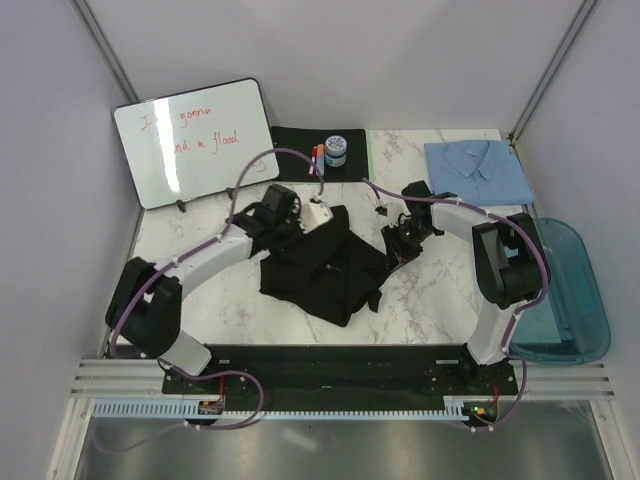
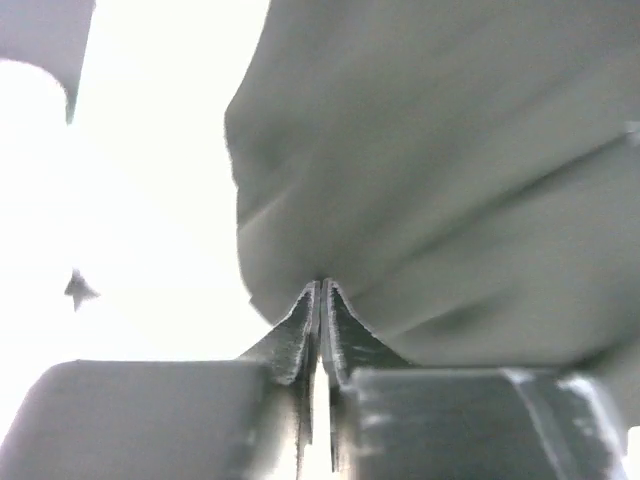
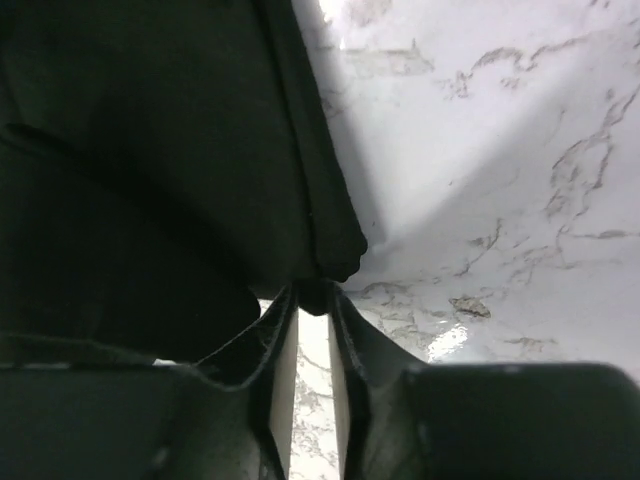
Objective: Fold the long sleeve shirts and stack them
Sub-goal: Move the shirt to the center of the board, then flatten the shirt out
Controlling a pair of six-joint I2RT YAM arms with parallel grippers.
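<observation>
The black long sleeve shirt (image 1: pixel 330 268) lies crumpled in the middle of the marble table. My left gripper (image 1: pixel 322 218) is at its far edge. In the left wrist view that gripper (image 2: pixel 322 292) has its fingers pressed together above the cloth (image 2: pixel 430 180), which looks grey in the glare. My right gripper (image 1: pixel 400 244) is at the shirt's right edge. Seen from the right wrist, its (image 3: pixel 313 296) tips pinch a small tuck of the black fabric (image 3: pixel 150 180). The light blue shirt (image 1: pixel 478 170) lies folded flat at the back right, away from both grippers.
A whiteboard (image 1: pixel 195 140) leans at the back left. Beside it is a black green-edged mat (image 1: pixel 295 142) carrying a blue-lidded jar (image 1: pixel 335 150) and a red marker (image 1: pixel 318 158). A teal bin (image 1: pixel 565 290) hangs off the table's right edge.
</observation>
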